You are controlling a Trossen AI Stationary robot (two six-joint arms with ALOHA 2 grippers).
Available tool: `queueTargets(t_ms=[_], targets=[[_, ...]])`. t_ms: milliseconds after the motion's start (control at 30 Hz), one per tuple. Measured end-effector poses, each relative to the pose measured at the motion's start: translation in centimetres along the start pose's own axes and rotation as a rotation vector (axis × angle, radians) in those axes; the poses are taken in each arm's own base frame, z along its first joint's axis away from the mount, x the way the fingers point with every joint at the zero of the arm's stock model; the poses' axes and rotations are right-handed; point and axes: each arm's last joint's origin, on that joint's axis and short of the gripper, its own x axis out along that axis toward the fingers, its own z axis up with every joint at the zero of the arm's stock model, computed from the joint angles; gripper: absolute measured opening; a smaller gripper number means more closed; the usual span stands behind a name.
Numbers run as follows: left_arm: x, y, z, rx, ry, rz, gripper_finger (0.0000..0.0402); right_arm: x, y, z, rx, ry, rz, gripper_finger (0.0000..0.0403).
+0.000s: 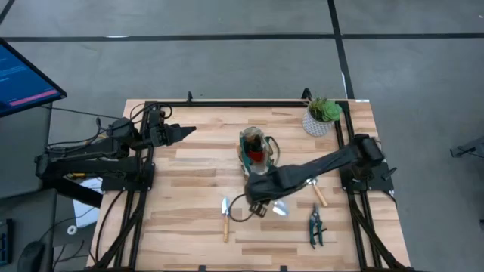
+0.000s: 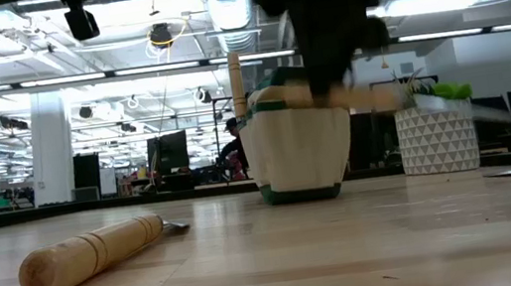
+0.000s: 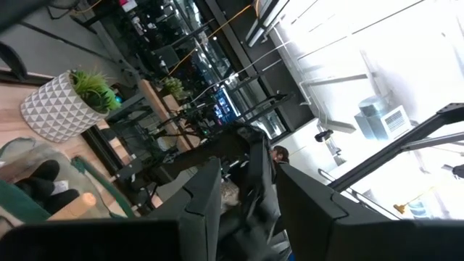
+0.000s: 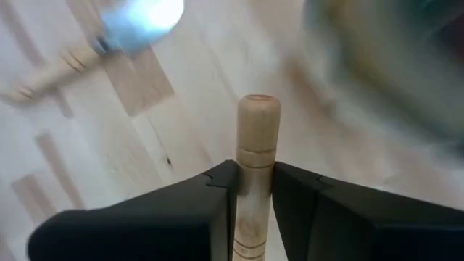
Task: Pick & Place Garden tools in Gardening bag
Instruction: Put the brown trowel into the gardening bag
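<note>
The beige gardening bag (image 1: 255, 146) with green trim stands upright mid-table, with a red-and-black item inside and a wooden handle (image 2: 237, 80) sticking up from it. Just in front of it, my right gripper (image 1: 261, 198) is shut on a trowel's wooden handle (image 4: 255, 167) and held above the table. A silver blade (image 1: 281, 208) shows beside that gripper. Another trowel (image 1: 225, 217) lies flat at the near left. A third handle (image 1: 320, 194) lies by the right arm, and green shears (image 1: 315, 227) lie near the front. My left gripper (image 1: 181, 132) hangs open at the far left. My right gripper pinches the trowel's wooden handle (image 4: 254, 185) between its two fingers, a little below its rounded free end (image 4: 259, 109), which sticks out past the fingertips. The fingers come steeply from above. The trowel is lifted clear of the table (image 2: 369, 97).
A green plant in a white patterned pot (image 1: 321, 119) stands at the far right corner. The black frame rails (image 1: 227, 102) run along the table's edges. Bare wood (image 1: 189, 181) lies between the left arm and the bag.
</note>
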Motion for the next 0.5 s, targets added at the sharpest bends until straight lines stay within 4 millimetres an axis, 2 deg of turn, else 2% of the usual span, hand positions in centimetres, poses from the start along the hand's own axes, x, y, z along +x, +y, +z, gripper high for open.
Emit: queueTargets(t_ms=[133,267,367,500], targets=[[0.0,-0.1,0.0,0.0,-0.003,-0.007,0.0102,-6.9,-2.3,0.5,-0.018,-0.251,-0.026,0.0052],[0.0,-0.1,0.0,0.001,-0.004,-0.008,0.0102,-12.5,-4.8,0.1,-0.033,-0.459,-0.078,0.0052],[0.0,-0.1,0.1,0.002,-0.007,-0.012,0.0102,-15.6,-6.3,-0.7,-0.067,-0.576,-0.103,0.0052],[0.0,-0.1,0.1,0.002,-0.01,-0.011,0.0102,-17.3,-8.3,-2.0,-0.087,-0.706,-0.063,0.0052]])
